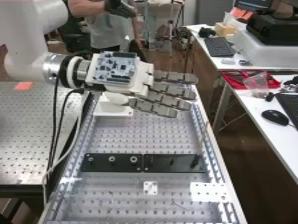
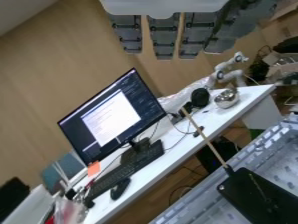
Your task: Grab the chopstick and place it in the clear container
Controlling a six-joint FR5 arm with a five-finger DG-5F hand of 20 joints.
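Hand: high view, straight fingers slightly spread, above bench.
Chopstick: stands in black plate.
Monitor: wrist view, on white desk, behind keyboard.

Chopstick tan; plate black; fingers grey; arm white; bench pale grey, dotted; paper square orange-pink.
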